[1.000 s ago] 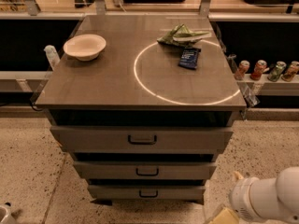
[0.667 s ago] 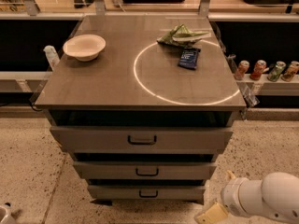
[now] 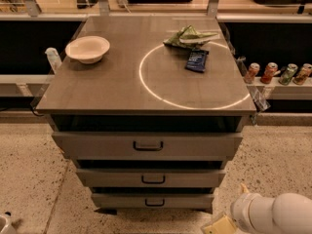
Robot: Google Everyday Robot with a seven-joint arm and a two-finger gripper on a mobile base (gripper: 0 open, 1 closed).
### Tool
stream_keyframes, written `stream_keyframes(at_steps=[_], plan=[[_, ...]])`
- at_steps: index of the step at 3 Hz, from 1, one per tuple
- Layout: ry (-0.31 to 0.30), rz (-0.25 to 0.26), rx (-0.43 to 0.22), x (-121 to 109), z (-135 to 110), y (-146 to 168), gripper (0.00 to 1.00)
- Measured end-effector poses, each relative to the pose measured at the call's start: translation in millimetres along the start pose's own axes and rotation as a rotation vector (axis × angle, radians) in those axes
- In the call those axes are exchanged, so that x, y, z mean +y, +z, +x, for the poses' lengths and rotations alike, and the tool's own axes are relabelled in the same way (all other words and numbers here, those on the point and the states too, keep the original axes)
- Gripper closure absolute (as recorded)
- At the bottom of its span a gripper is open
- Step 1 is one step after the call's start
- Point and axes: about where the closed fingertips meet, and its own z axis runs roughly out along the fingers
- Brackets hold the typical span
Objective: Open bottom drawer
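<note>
The grey cabinet has three stacked drawers, all shut. The bottom drawer (image 3: 153, 200) is the lowest and looks narrowest, with a small dark pull handle (image 3: 154, 202) at its middle. Above it are the middle drawer (image 3: 152, 178) and the wide top drawer (image 3: 147, 146). My white arm (image 3: 275, 213) comes in at the lower right corner. Its gripper (image 3: 219, 225) shows as a yellowish tip at the bottom edge of the view. It is to the right of the bottom drawer, slightly below it and clear of it.
On the cabinet top (image 3: 107, 89) are a white bowl (image 3: 87, 48), a green bag (image 3: 190, 35), a dark blue packet (image 3: 196, 60) and a white painted circle. Several cans (image 3: 278, 73) stand on a shelf at the right. A bottle (image 3: 52, 58) stands at the left. The floor is speckled.
My arm has moved left across the lower right corner, bringing the gripper closer to the cabinet's lower right side. The drawers have not moved.
</note>
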Motion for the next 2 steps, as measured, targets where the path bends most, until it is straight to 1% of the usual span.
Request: stream_keyframes(at_steps=[1, 2], plan=[[0.039, 0.065, -0.102, -12, -3, 13, 0.0], [0.015, 0.062, -0.199, -28, 5, 42, 0.0]])
